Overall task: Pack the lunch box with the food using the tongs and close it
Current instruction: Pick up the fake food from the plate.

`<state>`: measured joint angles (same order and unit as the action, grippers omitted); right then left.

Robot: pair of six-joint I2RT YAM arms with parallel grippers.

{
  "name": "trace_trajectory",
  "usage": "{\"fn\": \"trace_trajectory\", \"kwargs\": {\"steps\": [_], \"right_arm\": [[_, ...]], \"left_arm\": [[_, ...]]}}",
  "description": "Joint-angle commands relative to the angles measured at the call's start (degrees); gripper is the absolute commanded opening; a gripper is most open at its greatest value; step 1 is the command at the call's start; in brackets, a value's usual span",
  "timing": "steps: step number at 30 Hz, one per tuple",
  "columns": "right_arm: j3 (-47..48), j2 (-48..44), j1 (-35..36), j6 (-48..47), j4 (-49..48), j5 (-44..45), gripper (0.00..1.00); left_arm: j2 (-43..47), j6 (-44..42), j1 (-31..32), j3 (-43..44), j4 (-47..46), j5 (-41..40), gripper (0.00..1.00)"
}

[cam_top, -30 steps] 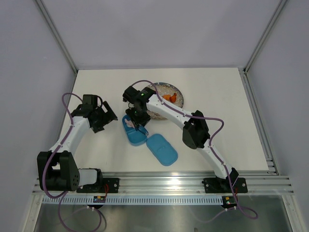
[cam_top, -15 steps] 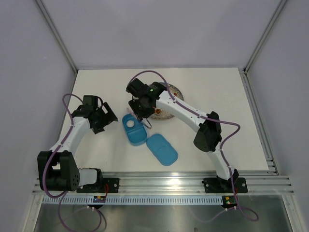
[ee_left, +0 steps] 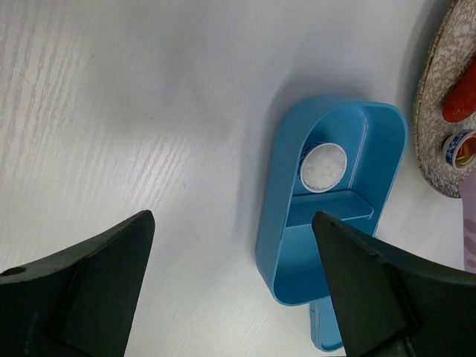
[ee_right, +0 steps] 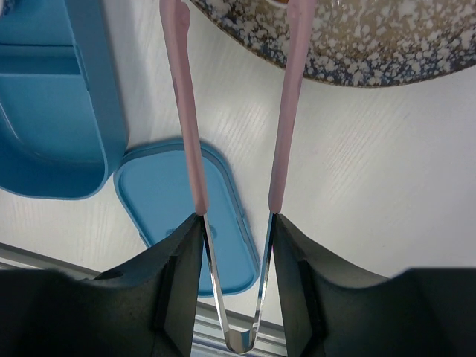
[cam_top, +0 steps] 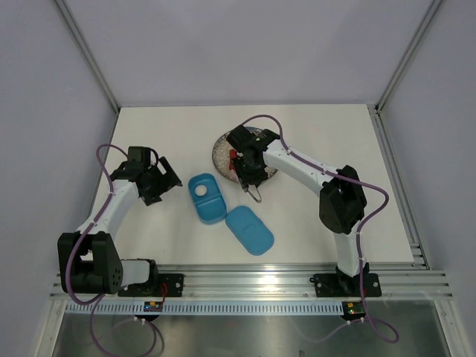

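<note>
The blue lunch box (cam_top: 212,210) lies open mid-table, and a small cup of white rice (cam_top: 199,190) sits in its far compartment. Its lid (cam_top: 249,230) lies flat just to its right. My right gripper (cam_top: 249,172) hovers over the speckled plate (cam_top: 220,152) and is shut on the pink tongs (ee_right: 184,111), whose arms stand apart with nothing between them. A red sausage (ee_left: 461,100) lies on the plate (ee_left: 435,111). My left gripper (ee_left: 232,223) is open and empty, left of the box (ee_left: 290,245).
A small blue-rimmed cup (ee_left: 457,147) stands on the plate beside the sausage. The cell's walls rise at the left, right and back. An aluminium rail (cam_top: 245,279) runs along the near table edge.
My right arm has swung from over the lunch box back and right to the plate, carrying the tongs. The small cup of white rice now stands in the box. The left arm has not moved.
</note>
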<state>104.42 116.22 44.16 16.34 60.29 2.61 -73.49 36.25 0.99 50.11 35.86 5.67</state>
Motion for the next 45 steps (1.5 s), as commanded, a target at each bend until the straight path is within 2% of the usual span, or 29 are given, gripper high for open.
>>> {"fn": "trace_trajectory", "kwargs": {"steps": [1,18,45], "right_arm": [[-3.08,-5.30,0.14,1.50,-3.86,0.82,0.48],[-3.79,-1.62,-2.24,1.68,-5.45,0.99,0.48],[1.04,6.12,-3.82,0.27,-5.19,-1.47,0.49]], "left_arm": [[-0.16,-0.30,-0.38,-0.10,-2.81,1.36,0.92],[-2.27,-0.13,-0.38,-0.36,-3.69,2.15,0.92],[-3.94,-0.39,-0.38,0.34,-3.78,1.89,0.92]]}}
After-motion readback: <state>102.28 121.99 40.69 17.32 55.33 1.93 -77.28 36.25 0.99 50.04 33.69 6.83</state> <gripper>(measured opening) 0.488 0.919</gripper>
